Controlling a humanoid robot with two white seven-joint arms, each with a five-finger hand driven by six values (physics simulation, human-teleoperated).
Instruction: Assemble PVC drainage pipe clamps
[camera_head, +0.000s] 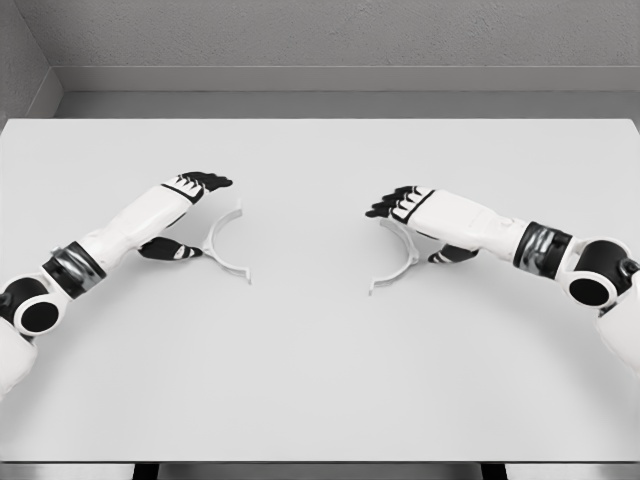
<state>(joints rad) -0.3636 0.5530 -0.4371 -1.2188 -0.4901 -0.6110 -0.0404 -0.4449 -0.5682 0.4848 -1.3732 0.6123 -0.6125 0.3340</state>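
Observation:
Two white half-ring clamp pieces lie flat on the white table (320, 380). The left clamp half (222, 259) curves from beside my left hand down toward the table's middle. My left hand (212, 218) hovers at its outer side, dark fingers (207, 182) stretched out above the arc's upper end and thumb (172, 250) touching or almost touching the arc. The right clamp half (404, 268) mirrors it. My right hand (400, 235) lies over its upper part, fingers (388, 205) extended and thumb (452, 255) behind the arc. Neither piece is lifted or visibly clasped.
A gap of bare table separates the two halves. The table's far edge (320, 120) faces a grey wall, and its near edge (320, 462) runs along the bottom of the view.

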